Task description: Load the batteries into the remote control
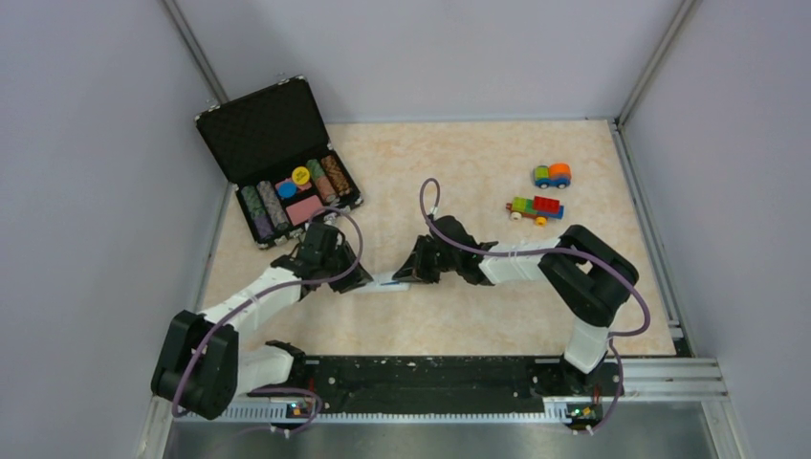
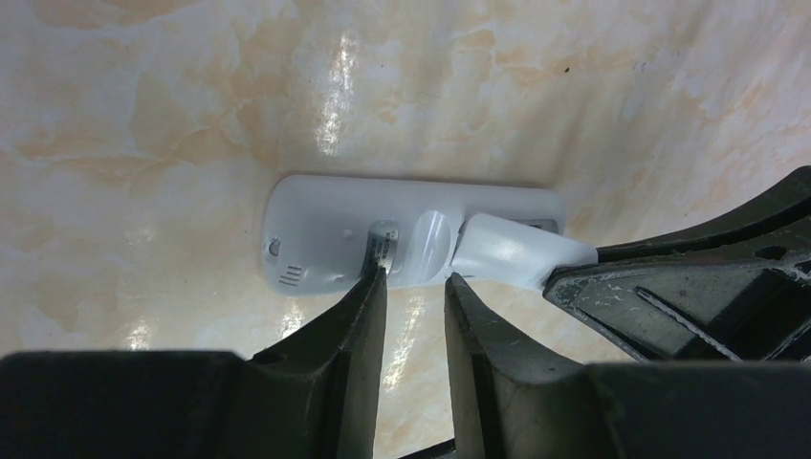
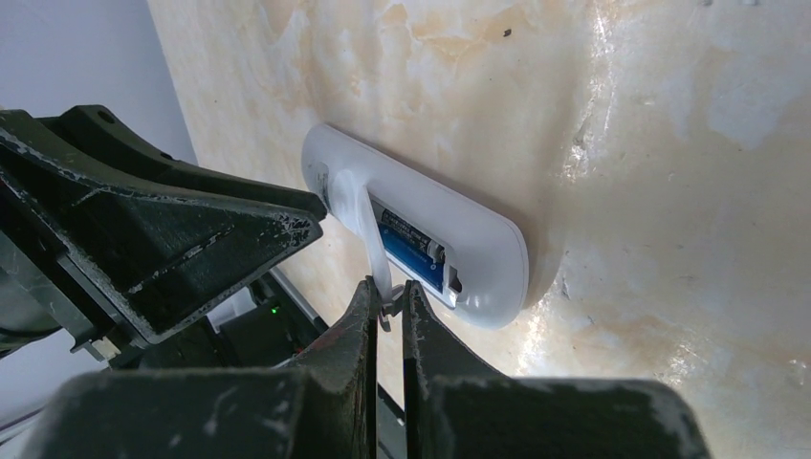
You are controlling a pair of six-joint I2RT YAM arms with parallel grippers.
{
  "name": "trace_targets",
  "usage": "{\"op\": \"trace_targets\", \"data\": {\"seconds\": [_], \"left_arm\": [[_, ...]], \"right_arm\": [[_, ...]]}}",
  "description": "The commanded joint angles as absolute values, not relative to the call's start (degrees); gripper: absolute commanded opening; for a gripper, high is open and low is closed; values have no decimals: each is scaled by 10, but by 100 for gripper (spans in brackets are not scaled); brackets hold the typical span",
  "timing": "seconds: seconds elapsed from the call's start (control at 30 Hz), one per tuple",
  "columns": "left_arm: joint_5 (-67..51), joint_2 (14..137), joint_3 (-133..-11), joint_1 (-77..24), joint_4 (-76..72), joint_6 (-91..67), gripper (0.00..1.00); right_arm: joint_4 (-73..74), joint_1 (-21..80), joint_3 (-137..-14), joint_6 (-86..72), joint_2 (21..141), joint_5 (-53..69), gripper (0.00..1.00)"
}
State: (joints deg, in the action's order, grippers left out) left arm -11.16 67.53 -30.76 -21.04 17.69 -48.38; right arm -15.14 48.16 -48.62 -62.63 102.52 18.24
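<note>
- Closest to me, both arms reach out from the near edge and meet tip to tip at the middle of the table (image 1: 497, 325).
- The left gripper (image 2: 413, 287) has its fingers a narrow way apart with nothing between them. The tips rest against the near long side of the remote (image 2: 325, 225), which looks like steadying, not holding.
- The remote lies flat, back up, in the middle of the table, with its long axis running side to side between the two arms.
- The right gripper (image 3: 387, 298) is pinched tight on the free edge of the cover (image 3: 366, 225), which stands tilted up off the remote's back.
- Under the raised cover, a black battery (image 3: 409, 229) and a blue battery (image 3: 413, 256) lie side by side in the compartment, along the remote's length.
- To my eye the loading is done and only shutting the cover is left — the right arm already has it. The cover must come down onto the back in line with that long axis, with the left bracing the remote.
- Beyond, an open case (image 1: 263, 129) sits near the far left corner, and two toy cars (image 1: 552, 175) sit toward the far right.
</note>
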Motion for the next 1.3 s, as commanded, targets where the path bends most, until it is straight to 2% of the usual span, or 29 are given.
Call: {"op": "trace_targets", "data": {"seconds": [0.0, 0.3, 0.53, 1.27], "left_arm": [[-122, 693, -331, -207, 140, -488, 34], [-131, 728, -336, -207, 123, -482, 35], [-130, 746, -329, -207, 123, -470, 25], [-160, 768, -321, -207, 124, -454, 29]], "right_arm": [[-149, 493, -484, -614, 1029, 166, 0], [-166, 494, -470, -619, 1009, 172, 0], [-191, 492, -470, -651, 998, 188, 0], [-136, 490, -478, -617, 1039, 192, 0]]}}
